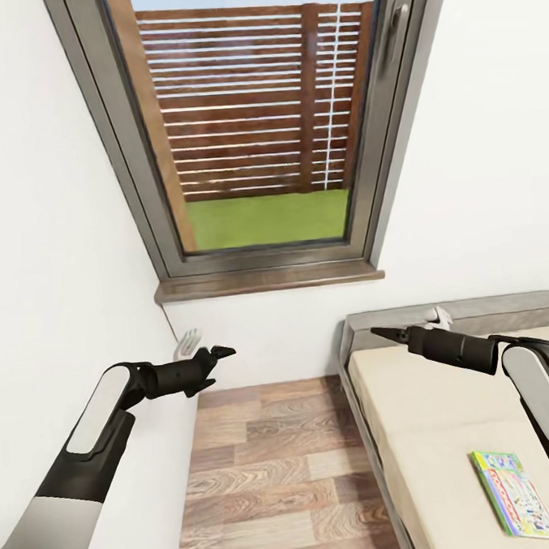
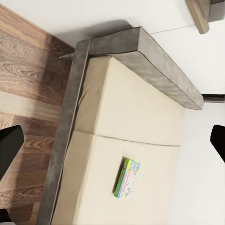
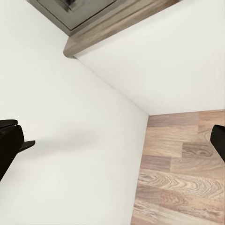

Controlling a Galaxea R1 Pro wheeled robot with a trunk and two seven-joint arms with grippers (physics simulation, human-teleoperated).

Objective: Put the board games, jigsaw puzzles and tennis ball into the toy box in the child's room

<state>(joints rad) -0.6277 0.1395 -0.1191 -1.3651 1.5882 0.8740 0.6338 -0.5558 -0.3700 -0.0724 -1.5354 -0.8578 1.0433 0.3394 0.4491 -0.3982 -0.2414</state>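
One board game point(image 1: 514, 494), a flat box with a yellow-green edge and colourful print, lies on the beige mattress of the bed point(image 1: 429, 411) at the right. It also lies mid-mattress point(image 2: 126, 177) on the bed point(image 2: 122, 108) in the left wrist view. My left gripper point(image 1: 220, 352) hovers over the floor by the left wall, open and empty, its fingers point(image 2: 9, 145) far apart. My right gripper point(image 1: 385, 333) hangs over the bed's head end, open and empty, well short of the box. The table, toy box, jigsaw puzzles and tennis ball are out of view.
A tall window point(image 1: 257, 121) with a wooden sill point(image 1: 267, 281) faces me. A white wall point(image 1: 61, 239) runs close along the left. A strip of wood-plank floor point(image 1: 278, 469) lies between that wall and the bed's grey frame point(image 1: 360, 407).
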